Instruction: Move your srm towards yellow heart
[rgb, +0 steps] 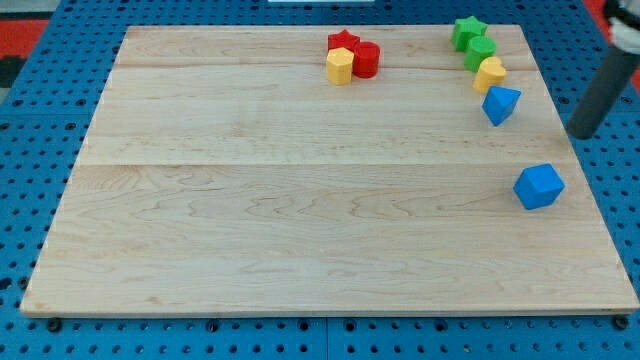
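The yellow heart (490, 73) lies near the board's right edge toward the view's top, between a green block (480, 52) above it and a blue triangle (500, 103) below it. My rod comes down from the view's top right, and my tip (580, 133) is at the board's right edge, to the right of and below the heart and the blue triangle. It touches no block. A green star (468, 32) tops that column. A blue block (539, 186) lies below and to the left of my tip.
A red star (343, 42), a red cylinder (366, 60) and a yellow hexagon (340, 67) cluster at the view's top centre. The wooden board (300, 200) rests on a blue pegboard surface (30, 150).
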